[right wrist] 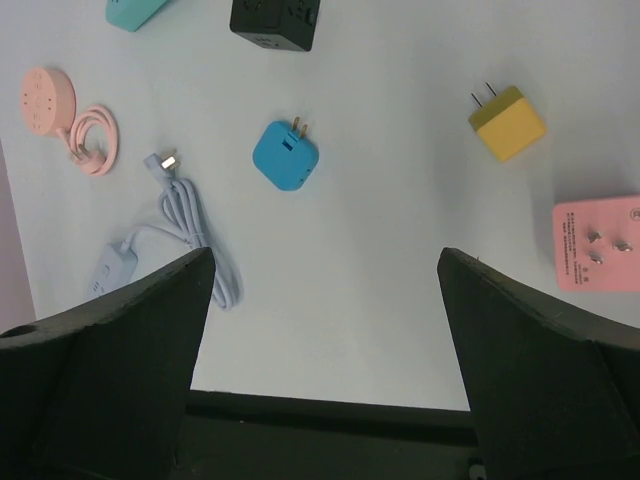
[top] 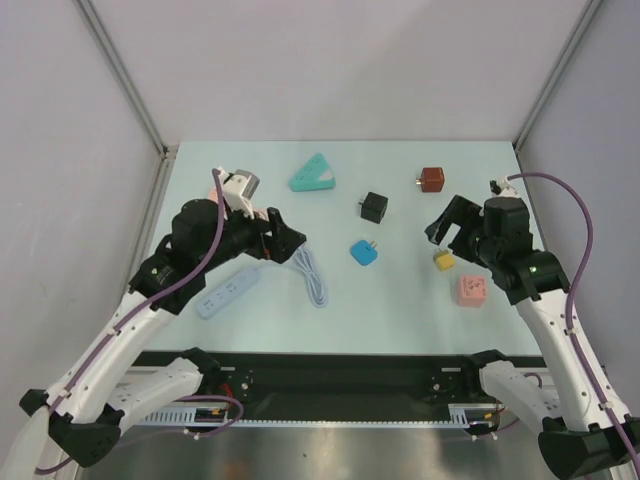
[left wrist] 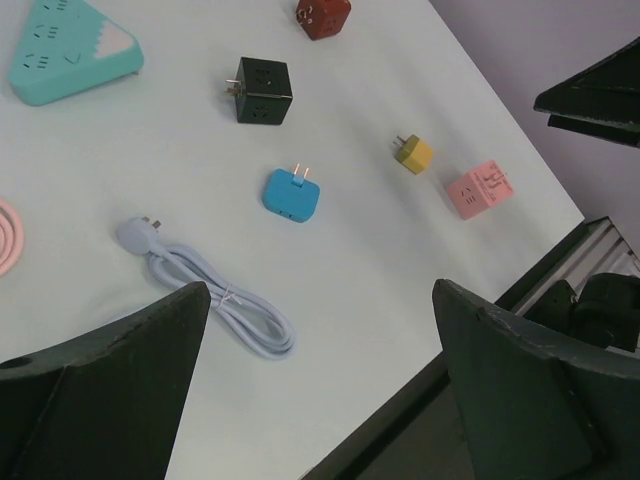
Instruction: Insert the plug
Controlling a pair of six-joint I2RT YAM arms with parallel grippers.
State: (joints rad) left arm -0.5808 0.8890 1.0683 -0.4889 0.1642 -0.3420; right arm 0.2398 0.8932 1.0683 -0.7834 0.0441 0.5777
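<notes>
Hovering above the worktop (top: 400, 300), the left pincer (left wrist: 320, 290) gapes wide and empty, and the lavender power-strip plug (left wrist: 135, 232) lies just ahead of one finger. The right pincer (right wrist: 325, 252) is equally wide and empty, with the blue adapter (right wrist: 285, 157) ahead of it.

left gripper (left wrist: 320, 295) and right gripper (right wrist: 325, 262) hover agape.

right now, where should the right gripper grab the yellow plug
Probably by its blocky body: pinch the yellow plug across its two side faces from straight above. It lies flat on the table with its prongs sticking out of one end, so leave that end free for inserting.
</notes>
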